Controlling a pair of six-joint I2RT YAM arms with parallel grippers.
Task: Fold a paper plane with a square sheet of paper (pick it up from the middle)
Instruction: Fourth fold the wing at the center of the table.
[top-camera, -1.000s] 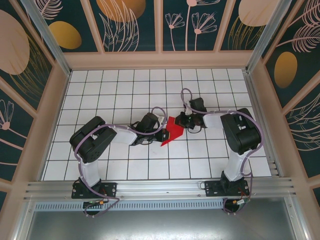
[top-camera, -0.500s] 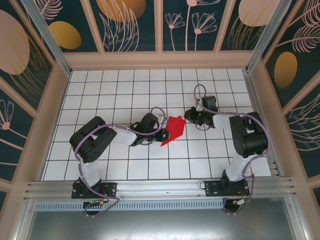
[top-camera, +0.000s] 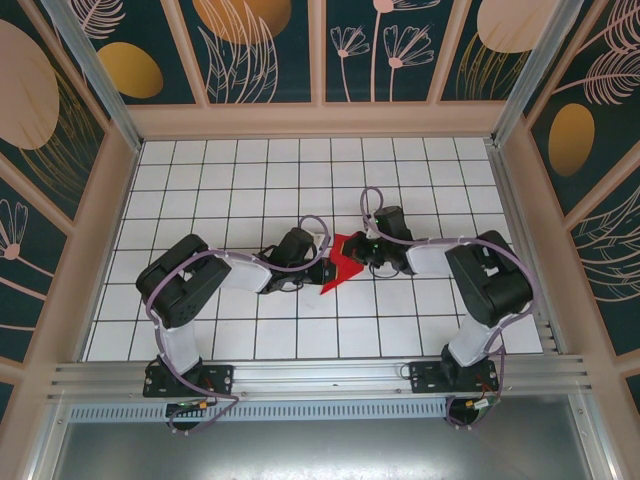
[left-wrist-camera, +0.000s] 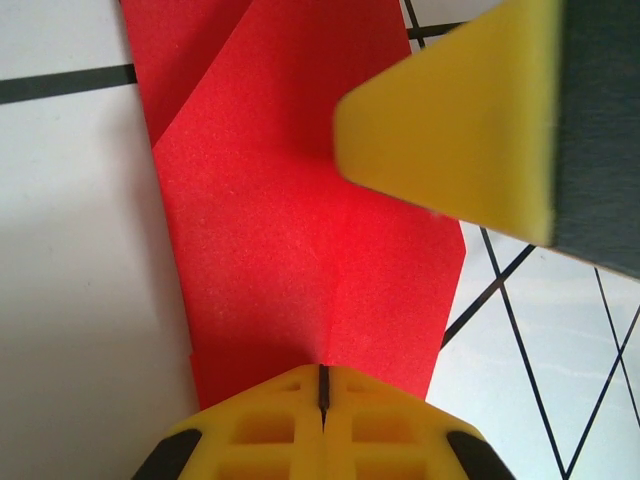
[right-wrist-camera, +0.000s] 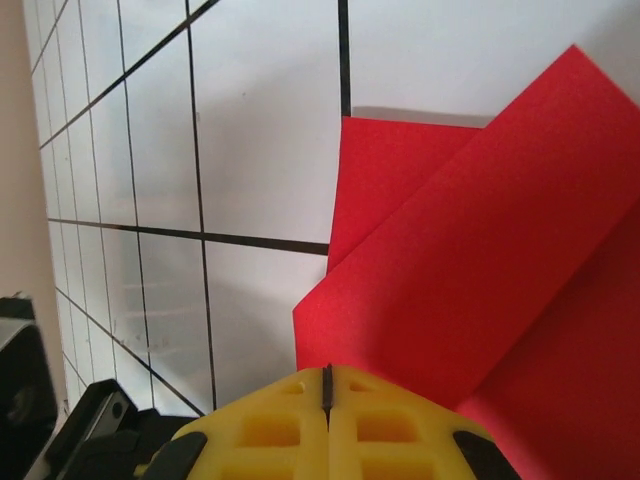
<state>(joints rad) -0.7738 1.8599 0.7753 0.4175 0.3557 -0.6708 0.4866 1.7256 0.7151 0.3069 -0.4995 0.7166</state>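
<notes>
The square sheet of paper (top-camera: 337, 275) is bright red and partly folded, lying flat near the middle of the grid table with overlapping flaps (right-wrist-camera: 480, 250). My left gripper (top-camera: 320, 268) is shut, and its tips (left-wrist-camera: 322, 375) rest on the paper's left end, over a centre crease (left-wrist-camera: 300, 230). My right gripper (top-camera: 358, 254) is shut too. Its tips (right-wrist-camera: 327, 375) sit at the edge of a folded flap on the paper's right side. In the left wrist view, one yellow finger of the right gripper (left-wrist-camera: 450, 120) lies over the paper. Neither gripper has paper between its jaws.
The white table with black grid lines (top-camera: 250, 180) is fenced by tall, dark green walls (top-camera: 320, 120) with floral designs. An aluminium rail (top-camera: 320, 375) runs along the near edge, where both arm bases stand. Both arms reach inward and their heads almost meet over the paper.
The right gripper pulled away to the right, off the paper, then came back onto its right side. The left gripper stayed on the paper throughout.
</notes>
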